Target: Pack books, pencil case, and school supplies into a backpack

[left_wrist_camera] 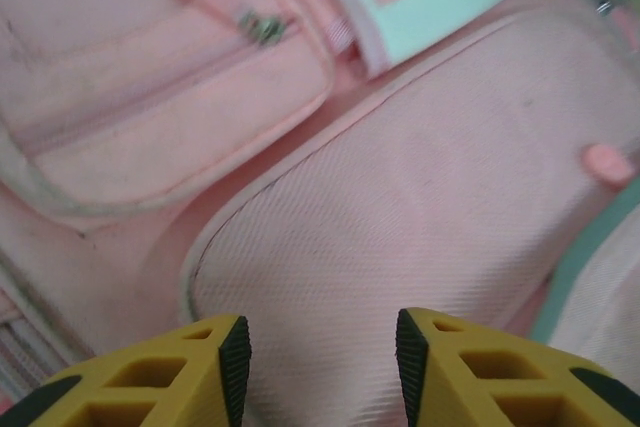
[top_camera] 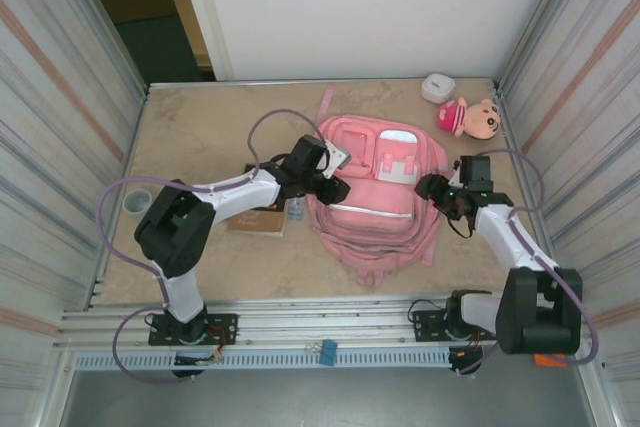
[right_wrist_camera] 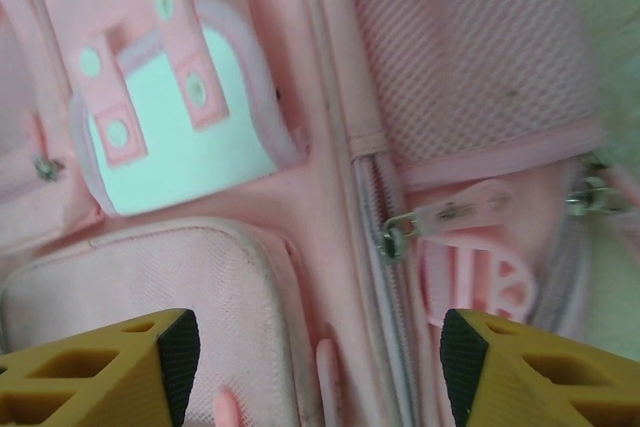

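Note:
The pink backpack (top_camera: 375, 209) lies flat in the middle of the table, front pockets up. My left gripper (top_camera: 333, 188) hovers over its left edge, open, with only the large front pocket (left_wrist_camera: 400, 207) below its yellow fingers (left_wrist_camera: 180, 377). My right gripper (top_camera: 432, 187) is at the backpack's right side, open and wide. Between its fingers run the main zipper and a metal zipper pull (right_wrist_camera: 395, 237) with a pink tab. The thin brown book (top_camera: 255, 220) lies on the table left of the backpack, partly hidden under my left forearm.
A plush doll with a pink outfit (top_camera: 472, 117) and a small white object (top_camera: 437, 87) sit at the back right. A small grey item (top_camera: 295, 210) lies beside the book. A grey ring (top_camera: 137, 202) sits at the left edge. Metal walls close in both sides.

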Robot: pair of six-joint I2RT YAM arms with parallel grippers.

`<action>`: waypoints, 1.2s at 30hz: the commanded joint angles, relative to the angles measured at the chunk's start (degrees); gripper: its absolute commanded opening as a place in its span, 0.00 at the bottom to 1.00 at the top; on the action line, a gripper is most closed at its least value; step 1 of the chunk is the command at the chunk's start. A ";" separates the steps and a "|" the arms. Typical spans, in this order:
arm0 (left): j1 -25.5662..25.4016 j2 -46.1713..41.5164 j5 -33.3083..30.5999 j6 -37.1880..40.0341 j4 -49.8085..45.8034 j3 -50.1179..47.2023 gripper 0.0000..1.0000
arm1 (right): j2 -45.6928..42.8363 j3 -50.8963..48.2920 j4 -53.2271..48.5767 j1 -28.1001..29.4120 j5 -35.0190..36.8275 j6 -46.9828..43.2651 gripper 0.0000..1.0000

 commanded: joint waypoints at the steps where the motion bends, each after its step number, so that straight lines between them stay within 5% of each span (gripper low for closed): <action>1: -0.05 0.00 0.19 -0.20 -1.11 -2.66 0.44 | 5.01 -0.33 5.79 3.13 -0.77 0.45 0.65; 12: 1.51 -7.26 -3.86 -1.60 -0.99 -11.18 0.44 | 11.36 -2.11 16.08 14.32 0.33 6.55 0.63; 17: 1.44 -16.01 -5.67 1.46 -2.02 -11.04 0.51 | 5.53 1.27 6.81 15.16 3.74 3.06 0.67; 22: 0.43 -22.55 3.25 14.28 -0.67 -10.36 0.58 | -8.37 3.53 -4.83 12.54 7.09 -0.77 0.71; 27: -1.96 -19.14 14.44 28.70 -2.81 -7.29 0.55 | -22.08 -0.73 -6.09 11.48 8.53 1.48 0.73; 36: -11.32 -5.39 8.39 45.47 -7.61 -1.08 0.68 | -34.69 -8.71 -6.28 11.36 9.61 4.58 0.74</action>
